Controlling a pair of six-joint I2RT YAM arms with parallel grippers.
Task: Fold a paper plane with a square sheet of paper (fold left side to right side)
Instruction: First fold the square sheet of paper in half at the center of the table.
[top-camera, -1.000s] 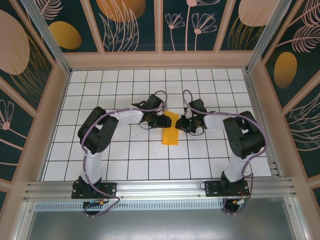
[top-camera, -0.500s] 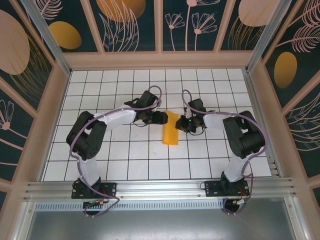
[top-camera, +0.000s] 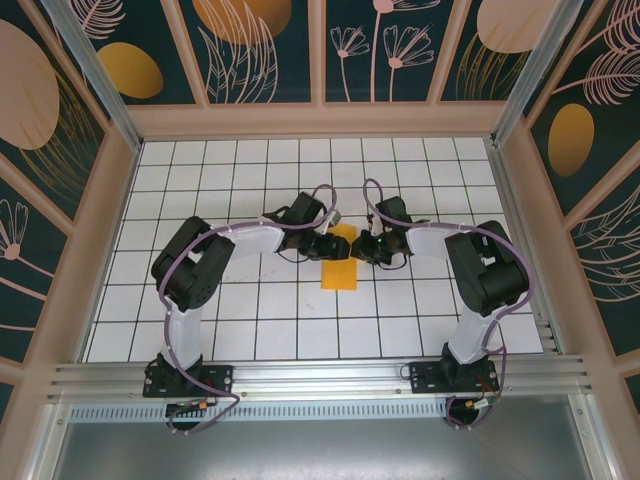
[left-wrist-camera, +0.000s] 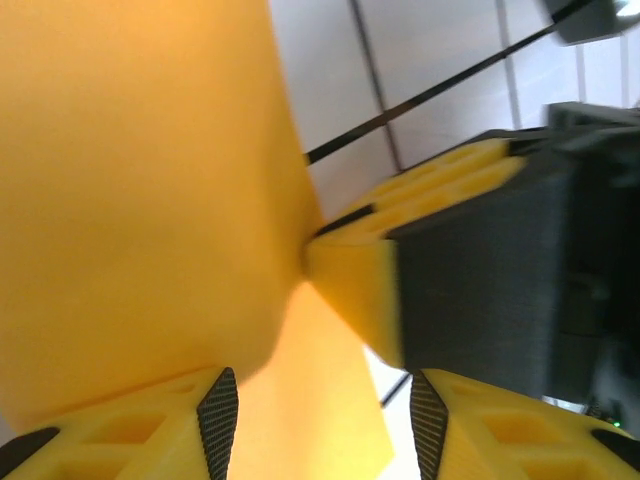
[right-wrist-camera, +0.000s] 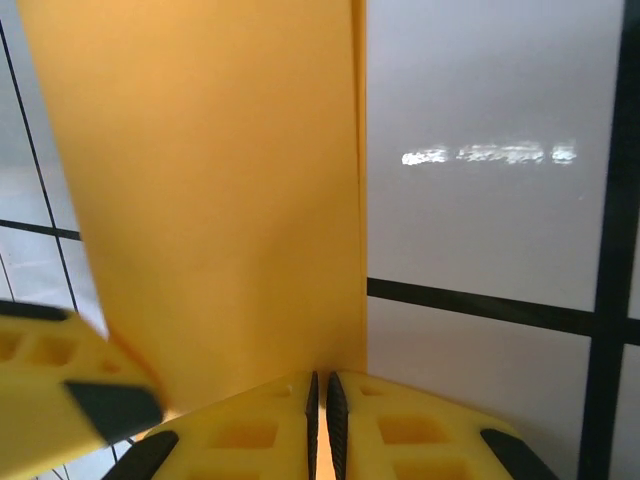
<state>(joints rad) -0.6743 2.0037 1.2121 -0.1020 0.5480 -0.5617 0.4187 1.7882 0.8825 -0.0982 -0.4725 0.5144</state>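
Pinching the right-hand edge of the folded sheet (right-wrist-camera: 220, 200), the right gripper (right-wrist-camera: 322, 385) has its jaws drawn almost together, with only a sliver of orange paper in the slit between them; the left gripper (left-wrist-camera: 322, 428) stands about half open, its two black pads apart, with the sheet passing between them and neither pad clearly pressing on it, so I read it as straddling the paper, not gripping it; just ahead of it, one yellow finger of the right gripper meets the paper's edge. Both tools meet over the far half of the sheet, which lies near the middle of the white grid table (top-camera: 250, 330), between the two wrists. As for progress, the square is already reduced to a narrow strip, clearly longer than wide, so earlier folds look done; the broad orange face close to the left wrist camera may be a flap mid-fold, though I cannot tell whether it is raised; the left-over-right fold seems in hand but not yet flattened, and no finished dart shows. Seen from above, the strip's long axis runs near to far, its far end leaning slightly right; the near end looks square-cut, the far end shows beyond the fingers, but which end is the nose I cannot say.
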